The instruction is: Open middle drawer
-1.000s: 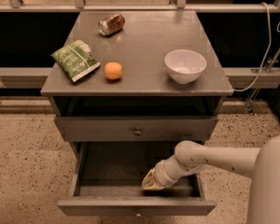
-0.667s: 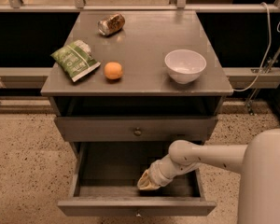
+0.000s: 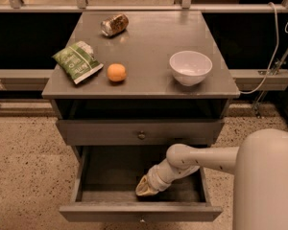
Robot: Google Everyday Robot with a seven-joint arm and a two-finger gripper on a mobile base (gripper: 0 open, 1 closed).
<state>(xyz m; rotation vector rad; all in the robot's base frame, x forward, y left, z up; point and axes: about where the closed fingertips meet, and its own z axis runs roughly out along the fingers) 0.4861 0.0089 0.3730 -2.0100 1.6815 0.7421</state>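
I saw middle drawer (image 3: 139, 211) pulled out; gripper (image 3: 146, 188) sat inside near its front edge, open room to its left. Grip state: couldn't tell.

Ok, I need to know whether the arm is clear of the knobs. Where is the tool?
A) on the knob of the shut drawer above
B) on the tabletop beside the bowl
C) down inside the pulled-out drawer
C: the tool is low inside the open drawer, just behind its front panel.
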